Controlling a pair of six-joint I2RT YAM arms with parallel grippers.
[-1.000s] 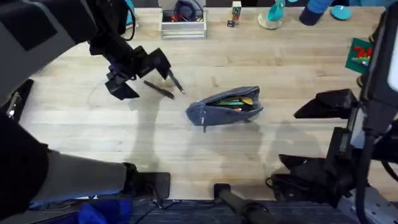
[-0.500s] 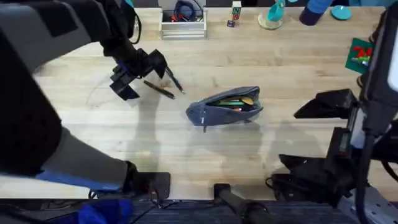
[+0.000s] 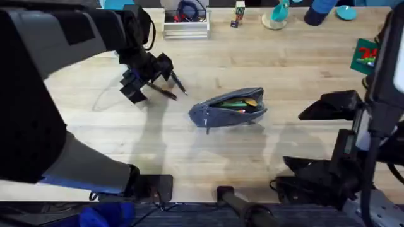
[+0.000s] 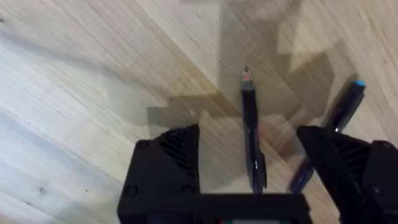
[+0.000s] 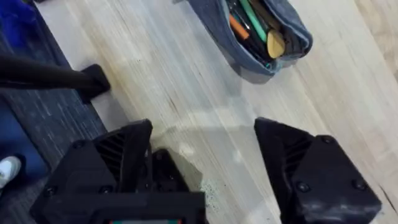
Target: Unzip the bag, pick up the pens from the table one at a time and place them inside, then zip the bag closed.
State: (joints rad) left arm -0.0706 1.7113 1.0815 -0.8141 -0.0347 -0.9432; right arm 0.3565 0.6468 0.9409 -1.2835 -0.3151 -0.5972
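We see the left gripper (image 4: 249, 165) spread wide above the pens (image 4: 251, 140), one lying between its fingers on the table (image 3: 252, 151). The bag (image 3: 228, 108) sits unzipped mid-table, well apart. The right gripper (image 5: 202, 165) hangs wide open near the bag, holding nothing

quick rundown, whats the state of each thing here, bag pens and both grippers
bag: unzipped, mouth open, lying on the table, coloured pens already inside
pen between the fingers: lying flat on the table, not gripped
second pen: lying on the table beside the first, outside the fingers
left gripper: open, low over the table, straddling one pen
right gripper: open, holding nothing, apart from the bag
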